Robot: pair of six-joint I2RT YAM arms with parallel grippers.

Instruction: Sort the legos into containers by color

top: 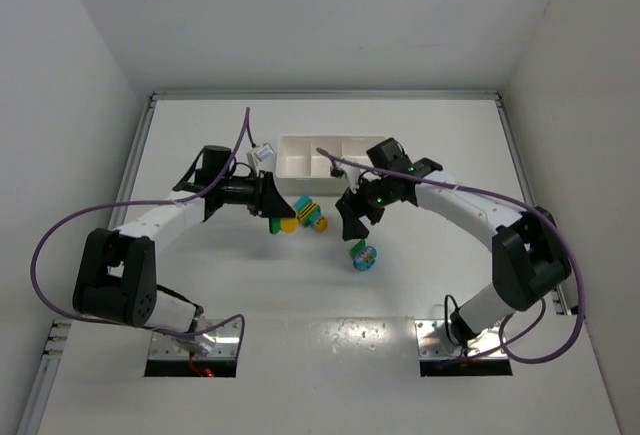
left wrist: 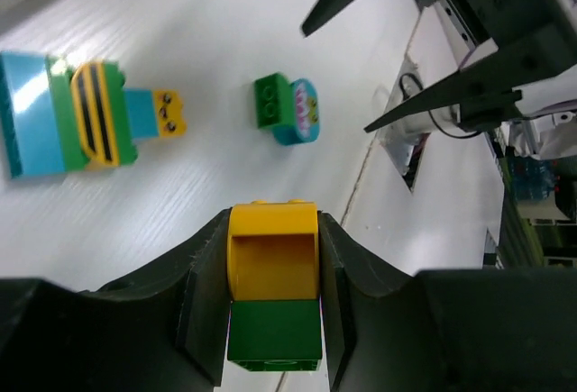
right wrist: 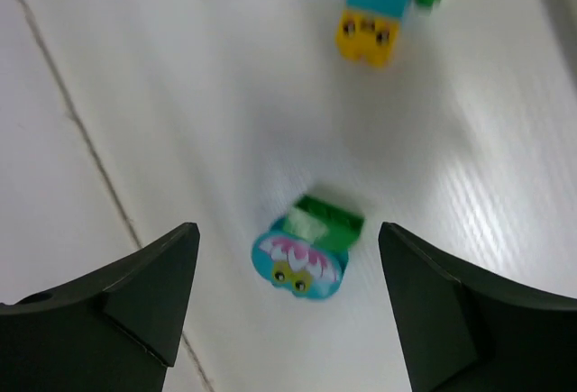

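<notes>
Top: the tray (top: pixel 300 163) is set back on the tabletop (top: pixel 320 300). Left wrist: a yellow-green clump (left wrist: pixel 273 293) is clamped in the left gripper (left wrist: pixel 273 223). Right wrist: the right gripper (right wrist: pixel 287 232) is spread and passing over a green-cyan clump (right wrist: pixel 306 255) toward the left gripper's pieces

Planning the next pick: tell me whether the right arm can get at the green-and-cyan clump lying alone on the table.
Probably yes: the right pincer is passing open over the green-and-cyan clump, with nothing between them.
</notes>
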